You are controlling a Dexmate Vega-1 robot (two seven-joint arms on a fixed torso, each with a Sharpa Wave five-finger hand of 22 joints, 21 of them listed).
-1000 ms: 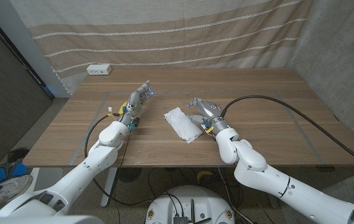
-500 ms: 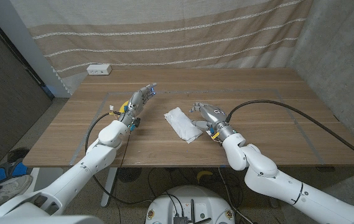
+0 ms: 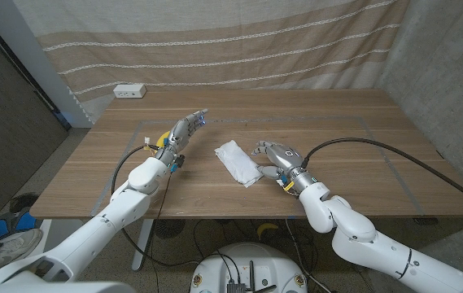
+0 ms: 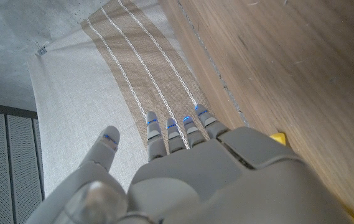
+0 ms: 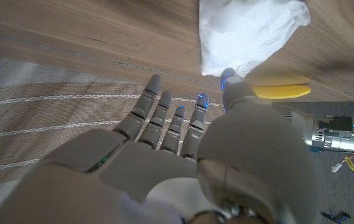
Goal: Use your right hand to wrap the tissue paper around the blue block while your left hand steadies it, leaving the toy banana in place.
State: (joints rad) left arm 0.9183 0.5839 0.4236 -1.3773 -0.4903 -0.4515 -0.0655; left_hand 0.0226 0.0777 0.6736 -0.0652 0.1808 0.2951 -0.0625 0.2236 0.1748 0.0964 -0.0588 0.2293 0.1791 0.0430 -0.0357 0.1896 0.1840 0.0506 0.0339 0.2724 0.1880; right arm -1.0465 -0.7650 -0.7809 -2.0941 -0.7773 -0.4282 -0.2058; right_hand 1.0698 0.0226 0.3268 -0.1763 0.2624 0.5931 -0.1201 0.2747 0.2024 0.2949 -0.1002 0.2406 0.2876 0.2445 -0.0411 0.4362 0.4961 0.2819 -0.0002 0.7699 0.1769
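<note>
The white tissue paper (image 3: 238,161) lies bundled at the table's middle; its crumpled end also shows in the right wrist view (image 5: 251,31). Whatever is inside the bundle is hidden, and I see no blue of the block. My right hand (image 3: 276,155) hovers just right of the bundle with fingers spread, holding nothing (image 5: 183,155). My left hand (image 3: 184,130) is raised left of the tissue, fingers stretched out and apart, well clear of it (image 4: 183,168). The yellow toy banana (image 3: 161,141) lies behind my left hand, partly hidden; the banana (image 5: 282,91) shows beyond the tissue.
A white power strip (image 3: 130,90) sits at the table's far left edge. A striped curtain (image 3: 231,41) hangs behind the table. Faint tape lines mark a rectangle on the wooden tabletop (image 3: 361,122). Bare wood lies to the right.
My right hand has drawn back toward the near edge and a little right, off the tissue bundle. The left hand has shifted slightly right. The tissue has stayed put.
</note>
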